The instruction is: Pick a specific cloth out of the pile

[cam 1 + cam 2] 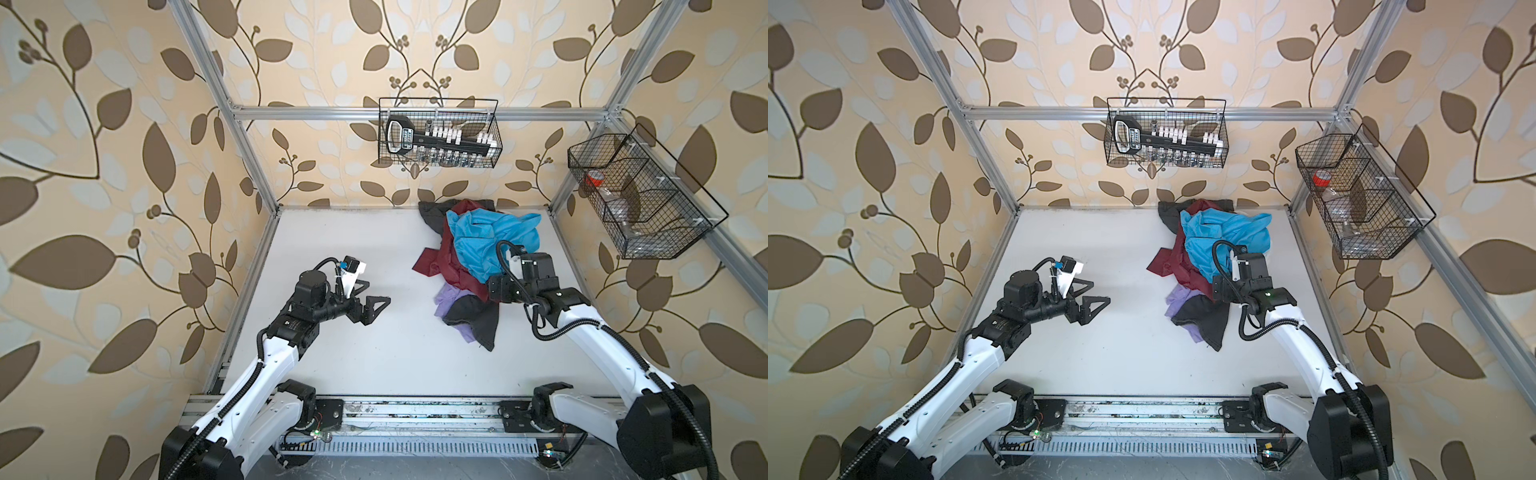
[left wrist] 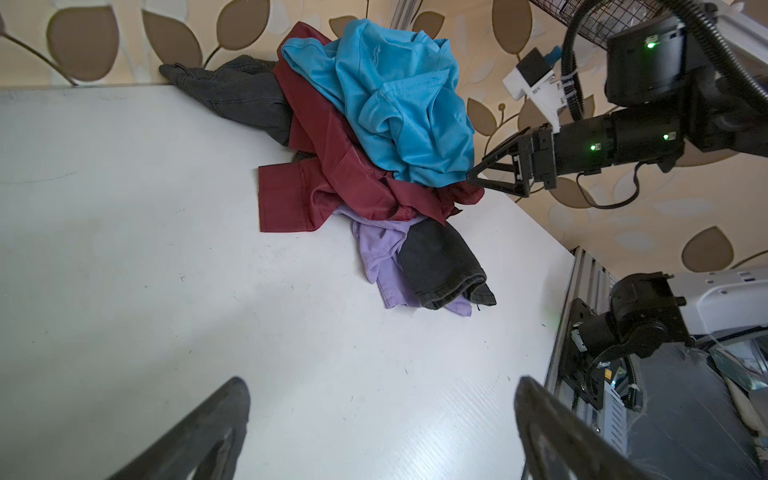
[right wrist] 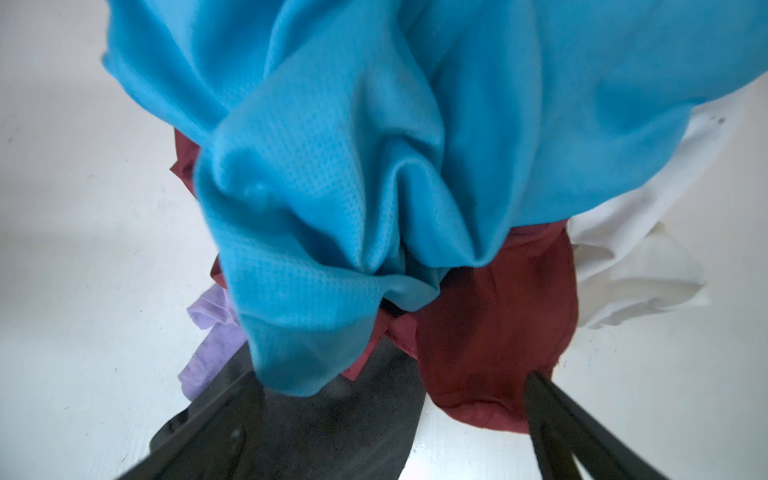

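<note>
In both top views the pile sits at the far right of the table. The cloth, maroon, lies under the blue shirt, with one sleeve spilling out to the left. The left gripper hovers well apart from the pile, spread wide and empty.

In the left wrist view the right gripper has its tip at the pile's edge, where blue meets maroon. Whether it touches is hard to tell.

In the right wrist view its jaws stand wide with nothing between them. A maroon fold lies just ahead, with the blue hem draped over it.

For a clean grasp it should probably go in low, under the blue hem, and close on maroon alone. The grey piece beneath could easily get caught too.

Count: one maroon, one blue, one purple piece and one white piece. Dark grey shows in two places. There are two grippers.
</note>
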### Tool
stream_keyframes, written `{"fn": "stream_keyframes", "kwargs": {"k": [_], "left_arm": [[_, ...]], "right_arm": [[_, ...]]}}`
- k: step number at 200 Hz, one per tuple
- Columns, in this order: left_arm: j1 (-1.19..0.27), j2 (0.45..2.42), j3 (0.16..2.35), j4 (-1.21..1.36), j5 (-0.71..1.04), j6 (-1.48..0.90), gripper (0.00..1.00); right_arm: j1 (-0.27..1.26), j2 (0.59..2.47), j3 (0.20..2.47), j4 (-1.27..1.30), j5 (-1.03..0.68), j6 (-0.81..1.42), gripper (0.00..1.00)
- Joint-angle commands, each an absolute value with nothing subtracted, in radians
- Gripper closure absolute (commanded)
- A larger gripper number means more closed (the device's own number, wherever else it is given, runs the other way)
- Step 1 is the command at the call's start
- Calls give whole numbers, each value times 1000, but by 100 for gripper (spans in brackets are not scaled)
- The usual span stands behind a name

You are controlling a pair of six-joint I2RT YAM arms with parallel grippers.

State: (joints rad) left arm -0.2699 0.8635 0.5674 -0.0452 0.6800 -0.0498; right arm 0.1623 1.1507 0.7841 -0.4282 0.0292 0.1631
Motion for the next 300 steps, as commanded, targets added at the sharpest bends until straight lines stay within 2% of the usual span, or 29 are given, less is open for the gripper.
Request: {"fn": "stream_keyframes", "kwargs": {"k": [1,101,173,247,266,300], "left_arm": [[-281,842,592,-34,706,-17,1],[-287,850,586,-35,698,0,1],[-287,857,586,-38,690,11,1],[-287,849,583,-37,690,11,1],[-288,847,581,-37,687,11,1],[-288,842,580,-37,681,11,1]], "right_arm": [[164,1177,812,-458,1,138,2],[164,1314,806,-383,85,154,3],[164,1339,749,-227,103,215,24],[183,1454,757,-203,85,233,20],[186,1466,756,-195,92,242,33],[188,1433,755,-200,113,251,79]]}}
